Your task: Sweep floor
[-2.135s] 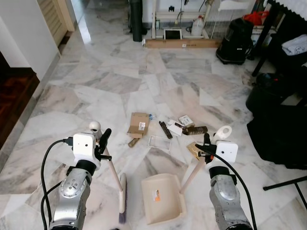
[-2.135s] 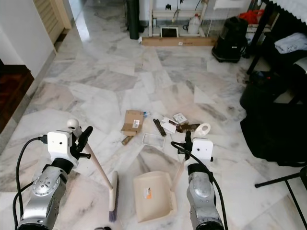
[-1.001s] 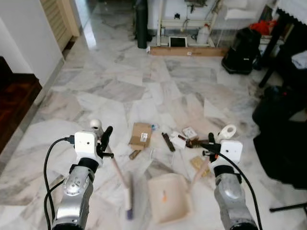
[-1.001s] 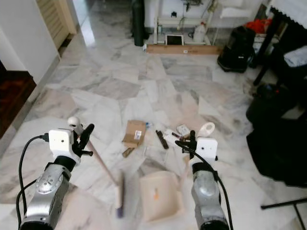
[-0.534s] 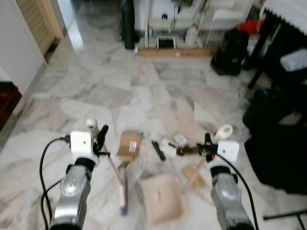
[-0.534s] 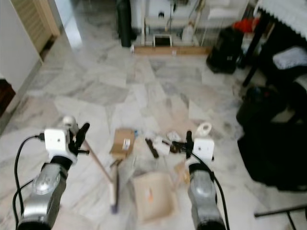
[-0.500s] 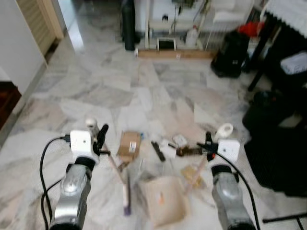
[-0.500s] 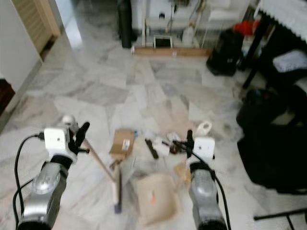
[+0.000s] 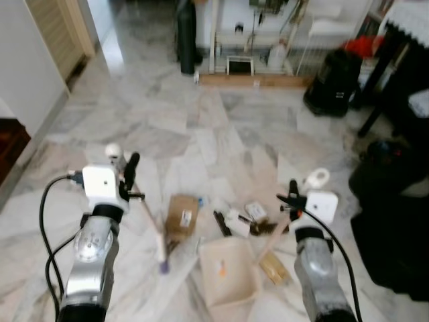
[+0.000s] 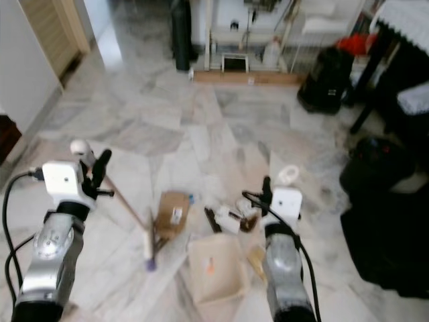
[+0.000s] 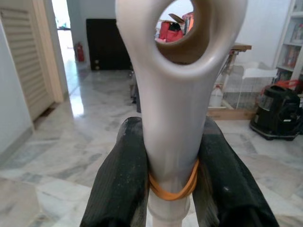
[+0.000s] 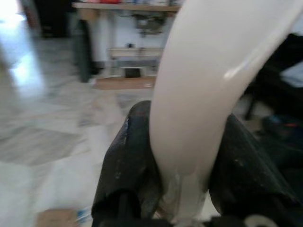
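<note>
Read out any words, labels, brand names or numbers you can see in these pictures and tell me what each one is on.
None can be read.
Cardboard box: a white label, print too small and blurred.
Dustpan: a small orange sticker, no legible text.
Long flat carton by the far wall: a small label, too far off to read.
Small packets among the litter: any print is blurred.
The broom handle and dustpan handle bear no writing.

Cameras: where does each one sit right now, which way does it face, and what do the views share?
Eye views: head, looking down at litter, both arms, broom, dustpan.
Left wrist: along left gripper, clamped on the broom handle, toward a doorway.
Right wrist: along right gripper, clamped on the dustpan handle.
Shared: the black vacuum, in the eye and left wrist views.
</note>
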You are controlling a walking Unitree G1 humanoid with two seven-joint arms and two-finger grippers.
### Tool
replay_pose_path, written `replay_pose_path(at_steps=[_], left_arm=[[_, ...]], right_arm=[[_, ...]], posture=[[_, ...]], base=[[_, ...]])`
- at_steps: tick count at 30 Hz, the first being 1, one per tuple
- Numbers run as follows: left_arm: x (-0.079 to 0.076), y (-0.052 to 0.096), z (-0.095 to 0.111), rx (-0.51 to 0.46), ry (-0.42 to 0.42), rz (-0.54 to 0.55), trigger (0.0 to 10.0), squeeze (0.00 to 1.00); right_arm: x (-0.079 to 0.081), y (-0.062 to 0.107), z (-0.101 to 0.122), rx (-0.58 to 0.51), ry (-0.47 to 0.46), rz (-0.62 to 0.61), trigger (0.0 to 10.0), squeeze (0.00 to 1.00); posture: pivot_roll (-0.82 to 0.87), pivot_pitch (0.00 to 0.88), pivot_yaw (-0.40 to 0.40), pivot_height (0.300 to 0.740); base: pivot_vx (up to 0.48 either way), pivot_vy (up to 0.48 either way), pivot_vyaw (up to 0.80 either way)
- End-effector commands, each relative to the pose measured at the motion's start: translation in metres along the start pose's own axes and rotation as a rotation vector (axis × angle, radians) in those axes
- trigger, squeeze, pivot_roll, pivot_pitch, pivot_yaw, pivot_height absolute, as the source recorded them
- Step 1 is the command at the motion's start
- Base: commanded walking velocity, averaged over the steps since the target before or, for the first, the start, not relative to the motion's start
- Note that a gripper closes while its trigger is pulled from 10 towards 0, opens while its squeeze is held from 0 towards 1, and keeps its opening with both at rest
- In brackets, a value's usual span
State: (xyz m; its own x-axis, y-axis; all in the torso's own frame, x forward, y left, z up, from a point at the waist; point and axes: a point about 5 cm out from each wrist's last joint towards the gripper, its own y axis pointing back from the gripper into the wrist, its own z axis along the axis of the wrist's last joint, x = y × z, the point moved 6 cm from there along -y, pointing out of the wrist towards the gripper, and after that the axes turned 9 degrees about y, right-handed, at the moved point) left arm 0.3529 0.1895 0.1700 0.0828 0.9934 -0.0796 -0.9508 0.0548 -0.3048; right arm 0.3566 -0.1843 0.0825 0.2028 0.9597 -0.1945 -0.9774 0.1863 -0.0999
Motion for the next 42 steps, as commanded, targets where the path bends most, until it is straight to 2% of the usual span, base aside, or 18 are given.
replay_pose_path(at_steps=[1,5,10,21,26,31,42], left_arm=[[0.0,-0.003,0.019,-0.063,-0.046,-0.011,10.0,0.0],[-0.007,-0.005,0.024,-0.076,-0.046,-0.047,10.0,0.0],[-0.017,-0.004,0.021,-0.059,-0.043,-0.096,10.0,0.0],[-0.025,-0.005,0.023,-0.056,-0.045,-0.136,10.0,0.0],[-0.027,-0.004,0.021,-0.047,-0.041,-0.138,10.0,0.0],[-0.023,0.003,0.006,0.0,-0.053,-0.113,10.0,0.0],[-0.021,0.004,0.005,0.005,-0.055,-0.106,10.0,0.0]], right_arm=[[-0.011,-0.004,0.02,-0.077,-0.016,-0.058,10.0,0.0],[-0.022,-0.002,0.012,-0.043,0.002,-0.112,10.0,0.0],[-0.033,0.0,0.001,0.009,0.003,-0.176,10.0,0.0],[-0.04,0.006,-0.013,0.065,0.005,-0.219,10.0,0.0],[-0.04,0.007,-0.013,0.065,0.009,-0.222,10.0,0.0],[-0.032,0.004,-0.01,0.055,-0.014,-0.172,10.0,0.0],[-0.027,0.003,-0.008,0.045,-0.011,-0.146,10.0,0.0]], posture=[[0.06,0.118,-0.038,0.74],[0.06,0.119,-0.038,0.74],[0.06,0.124,-0.035,0.74],[0.07,0.13,-0.031,0.74],[0.07,0.131,-0.028,0.74],[0.07,0.131,-0.027,0.74],[0.06,0.133,-0.029,0.74]], base=[[0.315,0.0,0.0],[0.202,0.0,0.0],[0.0,0.0,0.0],[0.0,0.0,0.0],[0.0,0.0,0.0],[0.0,0.0,0.0],[0.0,-0.16,0.0]])
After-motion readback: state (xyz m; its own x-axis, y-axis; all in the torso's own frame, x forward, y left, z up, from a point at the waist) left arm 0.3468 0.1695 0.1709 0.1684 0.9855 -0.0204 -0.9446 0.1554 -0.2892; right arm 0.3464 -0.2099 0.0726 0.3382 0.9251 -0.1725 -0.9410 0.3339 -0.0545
